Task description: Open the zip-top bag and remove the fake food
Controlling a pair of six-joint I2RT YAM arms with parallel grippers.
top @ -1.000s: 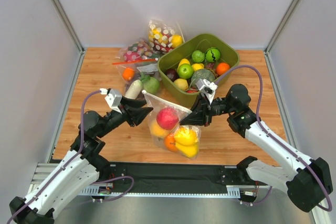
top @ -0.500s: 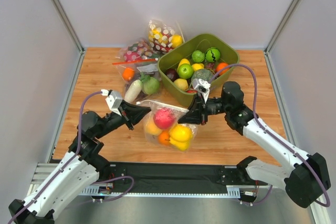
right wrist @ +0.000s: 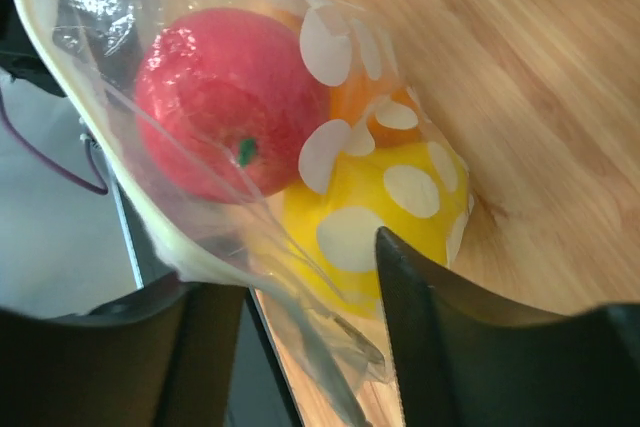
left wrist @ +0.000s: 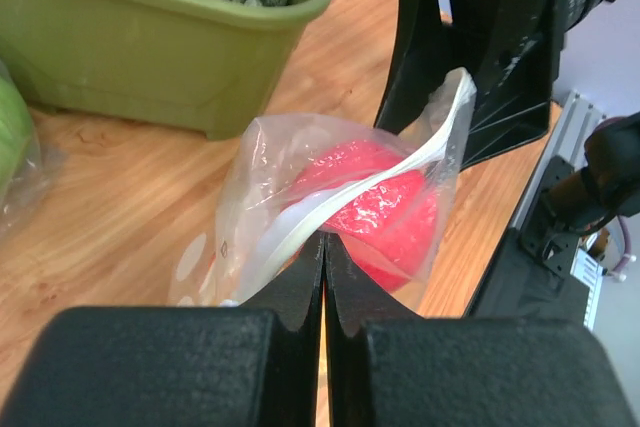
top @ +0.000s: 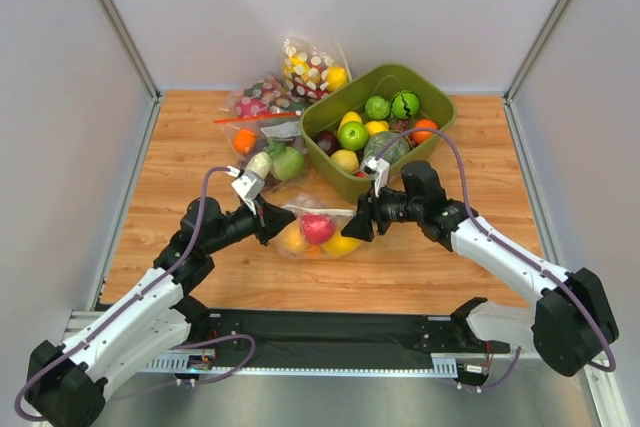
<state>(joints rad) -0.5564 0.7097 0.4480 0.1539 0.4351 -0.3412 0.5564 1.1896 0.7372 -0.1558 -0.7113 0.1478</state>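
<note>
Zip-top bag (top: 335, 244) lay on the wooden table (top: 200, 147) between both grippers, just in front of the green bin (top: 385, 69).
The left gripper (top: 283, 224) pinched one lip at the pale zip strip (left wrist: 360, 190), seemingly anchoring it so the mouth could be spread. The right gripper (top: 353, 225) had its fingers parted around the opposite lip, clamping nothing. The red, orange and yellow fake food (right wrist: 225, 97) sat inside the bag.

From above, the mouth of the zip-top bag (top: 318, 232) disappears behind the tips of the left end effector (top: 282, 224) and right end effector (top: 354, 226), so contact there cannot be read. In the right wrist view the orange piece of fake food (right wrist: 358, 99) is mostly covered by the red and yellow ones, and both fingers (right wrist: 440, 347) run off the bottom edge. The left wrist view crops the green bin (left wrist: 150, 57) at the top.
</note>
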